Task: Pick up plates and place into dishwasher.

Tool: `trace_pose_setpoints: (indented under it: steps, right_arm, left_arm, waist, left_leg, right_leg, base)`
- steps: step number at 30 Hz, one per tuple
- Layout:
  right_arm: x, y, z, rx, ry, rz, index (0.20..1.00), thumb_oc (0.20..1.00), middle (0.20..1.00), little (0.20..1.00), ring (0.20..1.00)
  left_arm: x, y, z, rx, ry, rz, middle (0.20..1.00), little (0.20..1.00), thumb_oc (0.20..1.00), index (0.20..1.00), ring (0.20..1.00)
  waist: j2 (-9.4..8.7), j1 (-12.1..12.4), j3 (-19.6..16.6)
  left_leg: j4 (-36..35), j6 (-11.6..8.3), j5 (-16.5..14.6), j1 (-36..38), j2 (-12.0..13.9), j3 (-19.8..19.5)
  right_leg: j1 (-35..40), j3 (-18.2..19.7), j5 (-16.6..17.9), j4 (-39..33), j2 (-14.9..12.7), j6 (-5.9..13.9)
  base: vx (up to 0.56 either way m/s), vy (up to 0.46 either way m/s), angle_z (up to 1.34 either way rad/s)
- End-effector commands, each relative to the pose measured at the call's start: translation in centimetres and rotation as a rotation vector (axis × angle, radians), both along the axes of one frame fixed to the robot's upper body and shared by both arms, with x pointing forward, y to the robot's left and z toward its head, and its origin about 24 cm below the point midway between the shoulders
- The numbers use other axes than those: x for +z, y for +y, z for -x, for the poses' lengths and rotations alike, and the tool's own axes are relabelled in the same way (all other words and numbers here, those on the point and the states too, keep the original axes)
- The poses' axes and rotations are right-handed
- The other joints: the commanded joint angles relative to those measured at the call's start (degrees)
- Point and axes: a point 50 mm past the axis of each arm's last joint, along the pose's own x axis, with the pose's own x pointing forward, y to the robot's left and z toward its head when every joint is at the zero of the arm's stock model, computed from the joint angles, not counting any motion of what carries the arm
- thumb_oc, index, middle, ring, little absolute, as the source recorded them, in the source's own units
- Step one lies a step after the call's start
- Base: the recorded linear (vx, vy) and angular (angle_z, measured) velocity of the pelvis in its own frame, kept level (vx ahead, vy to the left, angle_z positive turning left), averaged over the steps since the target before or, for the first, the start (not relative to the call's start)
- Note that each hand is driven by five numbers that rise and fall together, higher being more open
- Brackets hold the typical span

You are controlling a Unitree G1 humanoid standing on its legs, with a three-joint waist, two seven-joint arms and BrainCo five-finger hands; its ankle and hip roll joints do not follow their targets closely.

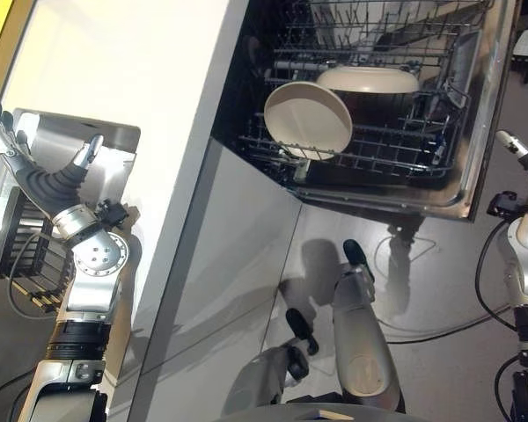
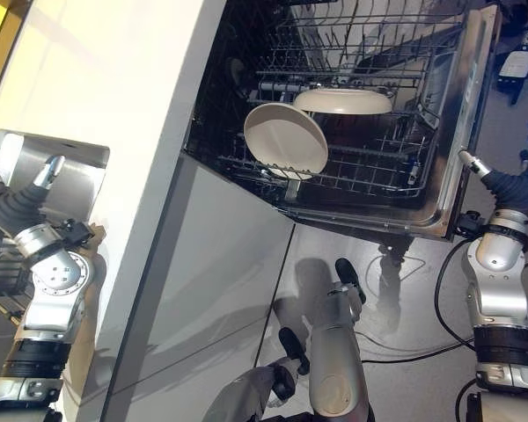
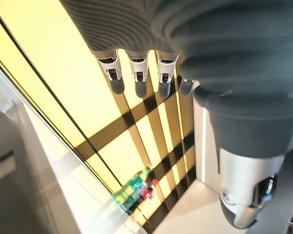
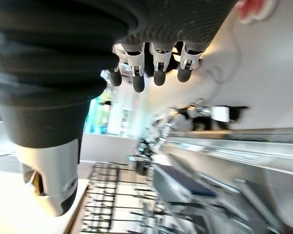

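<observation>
Left hand (image 1: 35, 171) — raised over the white countertop (image 1: 132, 79), well to the left of the dishwasher (image 1: 475, 132), fingers straight and relaxed, holding nothing. Right beneath it, a steel sink (image 1: 62, 141) is set into the counter and a dark dish rack (image 1: 22, 255) hangs below.

Two cream plates are already in the dishwasher's lower rack (image 1: 396, 154): the upright plate (image 1: 308, 119) stands on edge with its face toward the counter side, and the second plate (image 1: 368, 79) sits just behind it, seen edge-on. The rack to the right of both is vacant.

Right hand (image 2: 510, 186) — beside the open dishwasher door, fingers loose and empty in its wrist view. It is judged the nearer hand to the rack; any further plate would have to come from the counter side, which the left hand serves.
</observation>
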Motion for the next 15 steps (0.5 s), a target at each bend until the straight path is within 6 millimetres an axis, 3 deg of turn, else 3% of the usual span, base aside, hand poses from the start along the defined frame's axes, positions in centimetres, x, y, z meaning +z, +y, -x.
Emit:
trace_pose_setpoints:
  steps: [1, 8, 15]
  right_arm:
    - [3.1, 0.9, -0.1, 0.099, -0.146, 0.035, 1.0, 1.0, 1.0, 1.0, 1.0]
    - [4.0, 2.4, -2.6, 0.213, -0.125, -0.015, 1.0, 1.0, 1.0, 1.0, 1.0]
    - [4.0, 5.3, -4.8, 0.346, -0.068, -0.003, 1.0, 1.0, 1.0, 1.0, 1.0]
  left_arm:
    - [-1.3, -0.5, -0.4, 0.034, 0.028, 0.02, 1.0, 1.0, 1.0, 1.0, 1.0]
    - [0.2, -1.3, -1.6, 0.014, 0.013, 0.014, 1.0, 1.0, 1.0, 1.0, 1.0]
    - [1.4, -1.8, -2.0, -0.007, -0.011, 0.0, 1.0, 1.0, 1.0, 1.0, 1.0]
  waist:
    - [3.25, -2.6, 1.1]
    - [3.84, -1.8, 2.8]
    - [4.2, 0.3, 3.3]
  left_leg:
    - [14.5, -2.87, -4.9, -7.1, 5.1, -5.2]
    - [17.2, -3.02, -5.6, -10.0, 4.7, -6.8]
    - [17.5, -2.75, -5.1, -10.6, 4.0, -8.6]
  right_leg:
    - [4.3, 3.6, -5.4, -1.8, -5.5, 3.19]
    - [2.3, 4.3, -5.6, -0.3, -5.9, 3.06]
    - [3.3, 4.0, -5.4, -0.7, -6.2, 2.66]
  base:
    - [0.0, -0.025, -0.21]
    - [-0.01, -0.01, 0.0]
    - [0.0, 0.015, 0.07]
